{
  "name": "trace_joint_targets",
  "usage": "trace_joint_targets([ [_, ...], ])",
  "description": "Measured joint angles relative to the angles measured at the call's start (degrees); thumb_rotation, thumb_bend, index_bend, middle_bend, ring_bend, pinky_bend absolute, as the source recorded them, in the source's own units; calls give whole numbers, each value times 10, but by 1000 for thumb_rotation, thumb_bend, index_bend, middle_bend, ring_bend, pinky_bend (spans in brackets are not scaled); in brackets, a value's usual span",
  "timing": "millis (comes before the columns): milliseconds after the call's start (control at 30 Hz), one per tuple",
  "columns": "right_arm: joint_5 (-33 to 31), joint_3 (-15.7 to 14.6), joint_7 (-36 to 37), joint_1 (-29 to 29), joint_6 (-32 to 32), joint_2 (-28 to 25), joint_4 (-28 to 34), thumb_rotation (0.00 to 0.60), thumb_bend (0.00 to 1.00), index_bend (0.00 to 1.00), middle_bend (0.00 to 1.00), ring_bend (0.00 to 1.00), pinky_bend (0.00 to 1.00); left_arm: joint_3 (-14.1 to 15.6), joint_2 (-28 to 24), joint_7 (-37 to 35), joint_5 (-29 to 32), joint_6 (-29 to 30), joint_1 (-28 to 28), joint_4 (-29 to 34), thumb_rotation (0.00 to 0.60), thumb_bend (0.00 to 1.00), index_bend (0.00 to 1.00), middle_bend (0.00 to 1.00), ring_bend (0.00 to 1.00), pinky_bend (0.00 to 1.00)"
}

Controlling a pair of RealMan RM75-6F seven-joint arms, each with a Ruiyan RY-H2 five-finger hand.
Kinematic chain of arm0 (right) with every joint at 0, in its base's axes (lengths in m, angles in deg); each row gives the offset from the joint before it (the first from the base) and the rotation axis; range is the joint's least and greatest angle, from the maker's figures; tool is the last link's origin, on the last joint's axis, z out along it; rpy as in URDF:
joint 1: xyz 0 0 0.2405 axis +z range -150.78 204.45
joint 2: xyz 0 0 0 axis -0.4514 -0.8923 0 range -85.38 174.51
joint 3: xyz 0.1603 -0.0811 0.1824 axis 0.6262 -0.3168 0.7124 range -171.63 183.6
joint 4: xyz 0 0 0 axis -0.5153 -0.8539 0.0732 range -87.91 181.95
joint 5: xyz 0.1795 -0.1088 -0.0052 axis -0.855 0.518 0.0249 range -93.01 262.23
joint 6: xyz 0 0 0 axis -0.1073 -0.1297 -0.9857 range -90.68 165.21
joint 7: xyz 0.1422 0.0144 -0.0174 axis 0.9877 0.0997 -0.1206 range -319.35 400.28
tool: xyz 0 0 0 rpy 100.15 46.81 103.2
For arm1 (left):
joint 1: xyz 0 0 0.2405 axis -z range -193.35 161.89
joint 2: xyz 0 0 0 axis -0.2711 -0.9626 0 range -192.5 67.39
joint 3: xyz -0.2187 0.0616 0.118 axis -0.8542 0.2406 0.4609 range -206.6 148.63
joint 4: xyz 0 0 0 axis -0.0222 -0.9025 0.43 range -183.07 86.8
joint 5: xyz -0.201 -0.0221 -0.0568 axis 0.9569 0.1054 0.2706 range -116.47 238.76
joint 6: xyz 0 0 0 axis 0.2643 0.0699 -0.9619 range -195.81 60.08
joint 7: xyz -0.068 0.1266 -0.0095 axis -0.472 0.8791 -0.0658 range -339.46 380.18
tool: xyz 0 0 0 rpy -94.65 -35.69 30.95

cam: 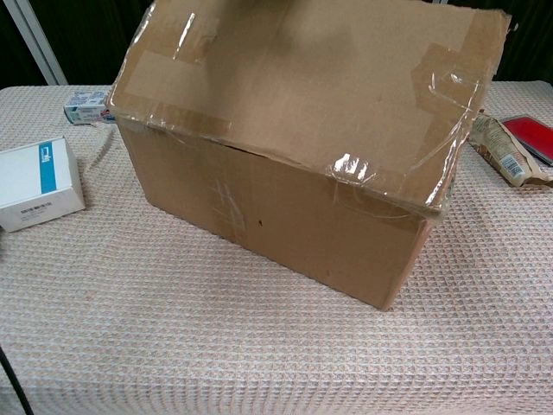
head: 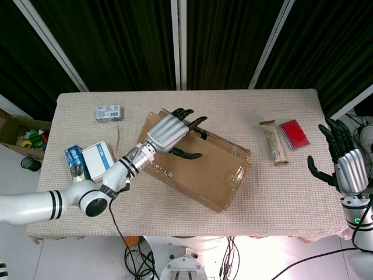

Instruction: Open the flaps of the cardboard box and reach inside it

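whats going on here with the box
The robot's left hand lifts the top flap of the taped cardboard box at its far edge, fingers spread. In the chest view the top flap looks tilted up, though tape still crosses it. The right hand hangs open off the table's right edge, holding nothing.

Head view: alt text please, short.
The left hand lifts the top flap of a taped cardboard box at the middle of a cloth-covered table. The right hand hovers open off the table's right edge, fingers spread.

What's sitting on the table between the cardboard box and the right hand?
In the head view, a snack packet and a red case lie between the cardboard box and the right hand.
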Motion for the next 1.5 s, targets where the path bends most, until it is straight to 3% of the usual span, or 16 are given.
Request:
trace_joint_targets([
  [167,9,0,-12,4,-3,0,9,600,421,0,0,0,0,-2,-72,-18,-2,21,-31,83,0,35,53,675,153,162],
  [433,18,-4,-26,12,3,8,17,600,417,0,0,0,0,17,-196,-66,-32,49,-110,201,0,1,53,698,165,162],
  [800,28,-13,-55,16,10,13,26,600,398,0,0,0,0,45,-317,-165,-91,41,-184,260,0,0,52,724,184,162],
  [900,29,-14,-59,16,11,11,31,600,398,0,0,0,0,46,-331,-188,-109,43,-201,259,0,0,52,608,184,163],
  [967,31,-15,-64,16,11,10,34,600,398,0,0,0,0,47,-333,-198,-116,45,-207,252,0,0,52,421,183,163],
  [1067,35,-16,-71,18,13,7,41,600,398,0,0,0,0,48,-328,-200,-119,46,-210,236,0,0,52,252,158,164],
  [1167,41,-18,-82,22,21,1,51,600,396,0,0,0,0,49,-316,-192,-119,56,-214,215,0,11,52,169,117,165],
  [1200,43,-19,-87,25,25,-2,56,600,395,0,0,0,0,49,-311,-187,-120,63,-216,209,22,27,52,162,115,166],
  [1300,52,-19,-114,37,46,-17,80,600,447,0,0,0,0,50,-289,-161,-125,104,-228,183,265,99,53,159,109,166],
  [1367,56,-17,-142,50,70,-31,106,600,474,0,10,0,0,52,-266,-136,-130,146,-240,158,378,131,53,159,101,166],
  [1433,57,-14,-172,66,105,-47,143,600,498,2,45,0,0,55,-238,-112,-135,192,-256,127,432,151,53,159,98,165],
  [1500,54,-10,-196,83,143,-61,179,600,581,80,115,0,0,57,-215,-99,-137,225,-272,98,438,154,53,159,98,165],
])
